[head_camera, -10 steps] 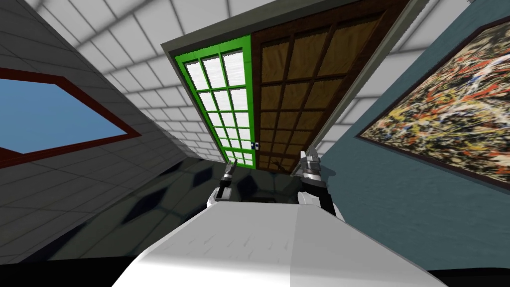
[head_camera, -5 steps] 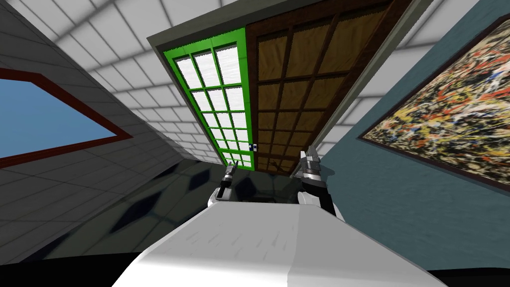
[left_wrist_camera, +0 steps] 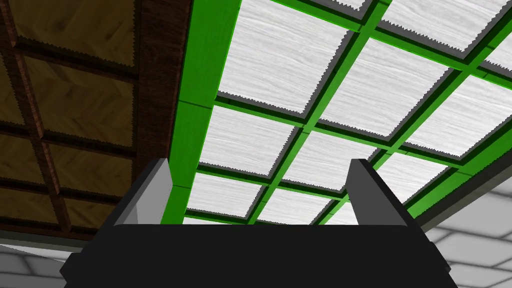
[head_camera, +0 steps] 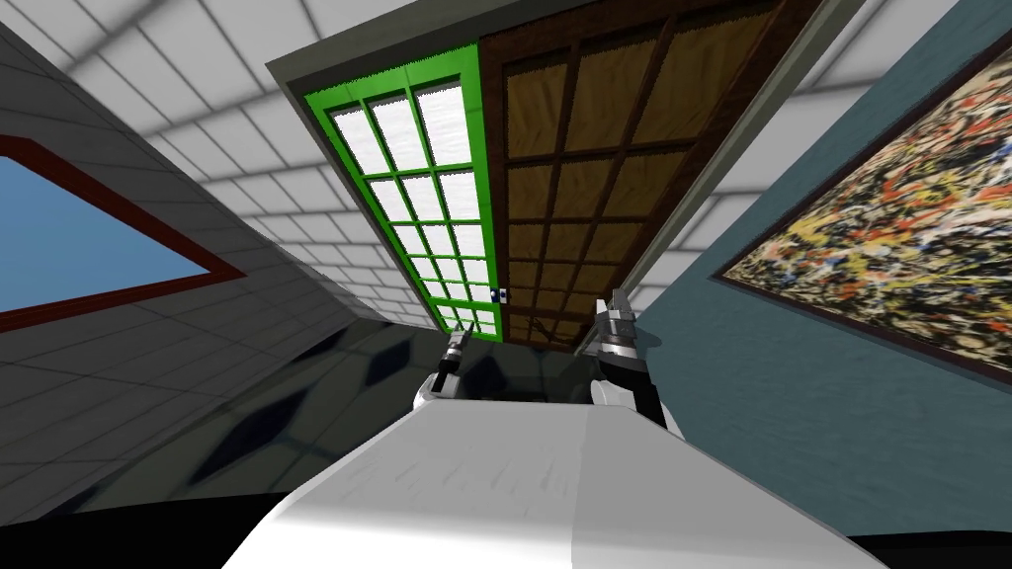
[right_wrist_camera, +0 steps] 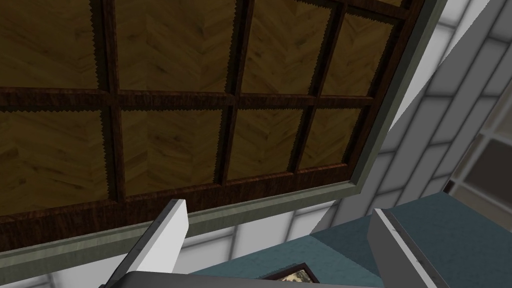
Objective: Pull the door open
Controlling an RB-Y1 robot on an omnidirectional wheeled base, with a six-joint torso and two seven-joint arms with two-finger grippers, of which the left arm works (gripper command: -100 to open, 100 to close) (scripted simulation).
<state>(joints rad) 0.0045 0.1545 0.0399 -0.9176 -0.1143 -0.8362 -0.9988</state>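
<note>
Green paned door [left_wrist_camera: 290, 60], brown door [left_wrist_camera: 75, 100] beside, fingers [left_wrist_camera: 152, 192] apart

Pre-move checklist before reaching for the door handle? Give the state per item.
1. Left gripper open, holding nothing: ok.
2. Right gripper open, holding nothing: ok.
3. Small white and blue handle in sight where the green-framed white-paned door meets the brown wooden panelled door: ok.
4. A gripper at the handle: not ok, both are apart from it.
5. Which door the handle belongs to: cannot tell.
</note>
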